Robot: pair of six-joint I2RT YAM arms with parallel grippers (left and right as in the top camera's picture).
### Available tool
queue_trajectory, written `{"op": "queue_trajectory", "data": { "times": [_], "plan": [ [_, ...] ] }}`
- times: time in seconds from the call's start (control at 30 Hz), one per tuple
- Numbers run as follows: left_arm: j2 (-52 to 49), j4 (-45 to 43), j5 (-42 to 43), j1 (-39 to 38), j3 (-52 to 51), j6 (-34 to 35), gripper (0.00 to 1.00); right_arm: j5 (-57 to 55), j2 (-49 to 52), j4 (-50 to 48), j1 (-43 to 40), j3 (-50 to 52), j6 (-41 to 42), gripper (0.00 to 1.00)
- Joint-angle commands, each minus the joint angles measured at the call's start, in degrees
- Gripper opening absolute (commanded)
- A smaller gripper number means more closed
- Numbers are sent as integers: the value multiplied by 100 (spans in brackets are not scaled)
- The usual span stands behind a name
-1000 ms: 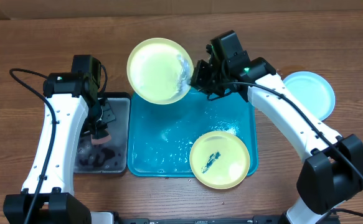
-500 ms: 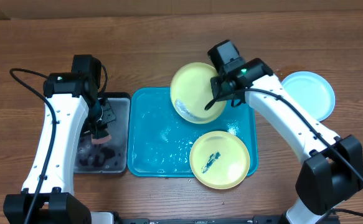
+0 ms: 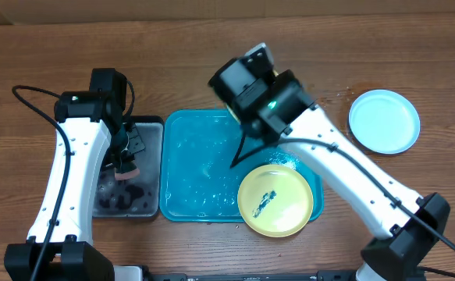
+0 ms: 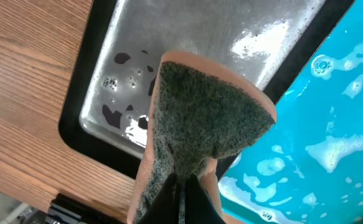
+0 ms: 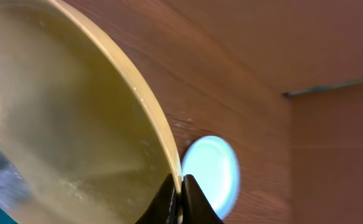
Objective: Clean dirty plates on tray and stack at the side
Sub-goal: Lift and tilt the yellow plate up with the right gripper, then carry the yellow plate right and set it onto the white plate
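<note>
Over wet turquoise tray (image 3: pixel 192 183), my right gripper (image 5: pixel 180 188) pinches a yellow-green plate (image 5: pixel 63 124) by its rim; left gripper (image 4: pixel 181 190) squeezes sponge (image 4: pixel 206 118).

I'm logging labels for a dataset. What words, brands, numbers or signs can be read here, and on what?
None: no text, number or logo can be seen on the turquoise tray, the smeared yellow-green plate, the light blue plate, the held plate, the sponge or the black tray.
</note>
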State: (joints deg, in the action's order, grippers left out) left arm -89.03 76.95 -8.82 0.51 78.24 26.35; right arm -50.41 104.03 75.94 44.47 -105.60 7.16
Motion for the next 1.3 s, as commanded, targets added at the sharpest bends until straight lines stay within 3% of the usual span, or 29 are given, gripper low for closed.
{"op": "queue_trajectory", "data": {
  "times": [0.0,0.37,1.27],
  "plan": [
    [28,-35,-15,31,-24,-111,4,-1069,-181,138,243,-131,26,4],
    [28,-50,-15,31,-24,-155,4,-3082,-181,688,1095,-131,-170,4],
    [28,-50,-17,31,-24,-155,4,-3101,-181,667,1344,-131,-271,4]
  ]
}}
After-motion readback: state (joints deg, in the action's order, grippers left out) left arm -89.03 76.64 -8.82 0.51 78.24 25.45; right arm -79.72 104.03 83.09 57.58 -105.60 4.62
